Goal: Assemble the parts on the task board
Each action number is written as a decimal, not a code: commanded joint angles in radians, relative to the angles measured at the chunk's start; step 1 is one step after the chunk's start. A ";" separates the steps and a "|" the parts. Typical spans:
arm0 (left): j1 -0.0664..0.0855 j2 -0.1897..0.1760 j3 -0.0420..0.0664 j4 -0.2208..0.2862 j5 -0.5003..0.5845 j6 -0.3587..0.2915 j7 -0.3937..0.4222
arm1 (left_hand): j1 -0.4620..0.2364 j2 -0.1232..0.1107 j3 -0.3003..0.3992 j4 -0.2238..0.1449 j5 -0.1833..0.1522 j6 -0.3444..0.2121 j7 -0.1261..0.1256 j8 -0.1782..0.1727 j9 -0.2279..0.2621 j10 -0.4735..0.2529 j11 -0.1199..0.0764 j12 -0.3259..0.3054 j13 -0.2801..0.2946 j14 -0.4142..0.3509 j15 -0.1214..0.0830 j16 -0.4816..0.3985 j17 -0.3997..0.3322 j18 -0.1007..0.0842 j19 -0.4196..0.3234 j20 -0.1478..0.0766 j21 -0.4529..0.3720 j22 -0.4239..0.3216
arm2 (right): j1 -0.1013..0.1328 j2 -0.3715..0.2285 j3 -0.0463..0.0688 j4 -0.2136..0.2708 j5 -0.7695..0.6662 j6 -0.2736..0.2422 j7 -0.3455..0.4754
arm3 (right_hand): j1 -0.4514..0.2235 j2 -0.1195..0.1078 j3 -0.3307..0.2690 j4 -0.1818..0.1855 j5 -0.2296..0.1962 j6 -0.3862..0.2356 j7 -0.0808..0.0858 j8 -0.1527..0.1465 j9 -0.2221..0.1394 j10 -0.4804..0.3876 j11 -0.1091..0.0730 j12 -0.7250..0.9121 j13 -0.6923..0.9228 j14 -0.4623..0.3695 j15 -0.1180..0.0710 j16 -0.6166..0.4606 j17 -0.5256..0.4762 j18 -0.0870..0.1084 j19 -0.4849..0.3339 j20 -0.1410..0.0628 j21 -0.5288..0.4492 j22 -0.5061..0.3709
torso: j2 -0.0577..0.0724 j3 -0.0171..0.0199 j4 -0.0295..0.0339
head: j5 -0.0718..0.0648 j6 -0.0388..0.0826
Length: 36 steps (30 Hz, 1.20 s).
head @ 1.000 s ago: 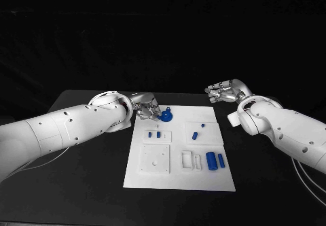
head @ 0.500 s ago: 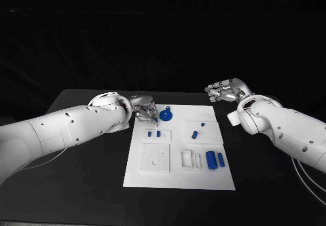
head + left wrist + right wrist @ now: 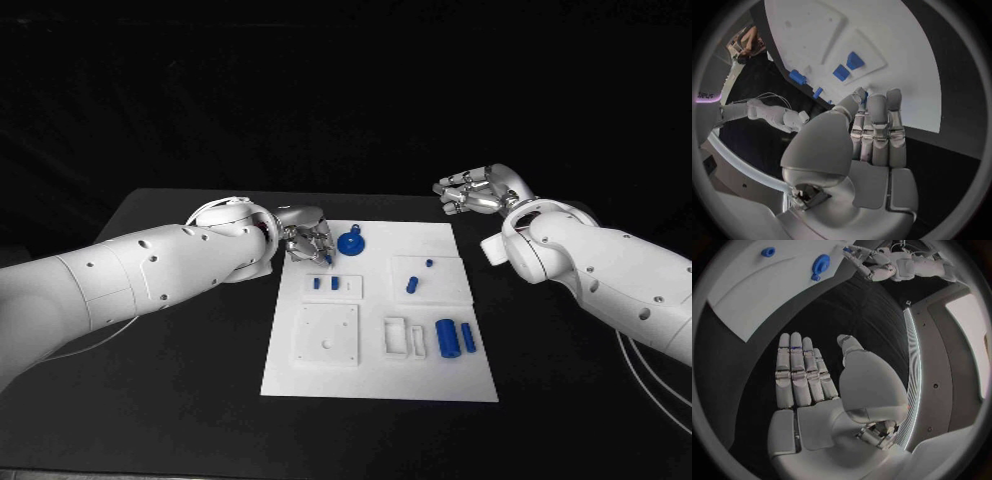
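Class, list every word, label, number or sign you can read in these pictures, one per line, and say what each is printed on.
No text can be read with certainty.
The task board and its blue parts carry no print.
In the left wrist view, pale letters at the circle's rim are cut off and too blurred to read.

The task board (image 3: pixel 433 380) is looking like smooth, matt white plastic, and the parts (image 3: pixel 449 339) on it are showing as smooth blue plastic with a slight sheen. The worktop (image 3: pixel 173 400) is appearing matt black. Both arms are wearing glossy white plastic shells, while the left hand (image 3: pixel 306 240) and right hand (image 3: pixel 476 191) are gleaming like satin silver metal.
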 commanded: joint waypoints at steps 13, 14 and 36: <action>-0.006 0.025 -0.007 -0.021 -0.011 0.016 0.007 | 0.005 0.003 -0.003 -0.009 -0.002 -0.001 0.004 0.002 0.000 -0.001 0.001 0.000 0.001 -0.004 0.001 -0.008 -0.003 0.019 -0.011 0.001 0.009 0.021 | 0.000 0.002 0.000 0.002 0.000 0.007 0.012 | -0.005 0.002 0.000 -0.004 0.006 0.001 0.001 -0.004 -0.001 -0.002 -0.001 -0.005 -0.002 -0.006 0.001 -0.004 -0.001 -0.006 -0.009 0.000 -0.003 -0.001 | 0.000 -0.0006 -0.0004 | -0.003 -0.001; -0.007 0.028 -0.007 -0.024 -0.011 0.017 0.008 | 0.006 0.002 -0.003 -0.010 -0.003 -0.003 0.004 0.002 0.001 -0.002 0.002 0.000 0.001 -0.006 0.002 -0.009 -0.003 0.019 -0.013 0.001 0.010 0.021 | 0.000 0.002 0.000 0.001 0.000 0.008 0.012 | -0.005 0.002 0.000 -0.004 0.006 0.001 0.001 -0.004 -0.001 -0.002 -0.001 -0.005 -0.002 -0.006 0.001 -0.004 -0.001 -0.006 -0.009 0.000 -0.003 -0.001 | 0.000 -0.0004 -0.0003 | -0.003 -0.001; -0.009 0.034 -0.016 -0.029 -0.040 0.055 -0.005 | 0.011 0.006 -0.011 -0.019 -0.006 0.015 0.001 0.003 0.001 0.015 -0.004 0.000 0.001 -0.008 -0.001 -0.007 -0.004 0.018 -0.021 -0.001 0.021 0.021 | 0.000 0.003 0.000 -0.003 0.000 0.011 0.010 | -0.006 0.002 0.001 -0.006 0.006 0.002 0.001 -0.003 0.000 -0.003 -0.001 -0.005 -0.002 -0.007 0.001 -0.004 -0.001 -0.006 -0.010 0.000 -0.003 -0.001 | 0.000 -0.0013 0.0012 | -0.003 -0.005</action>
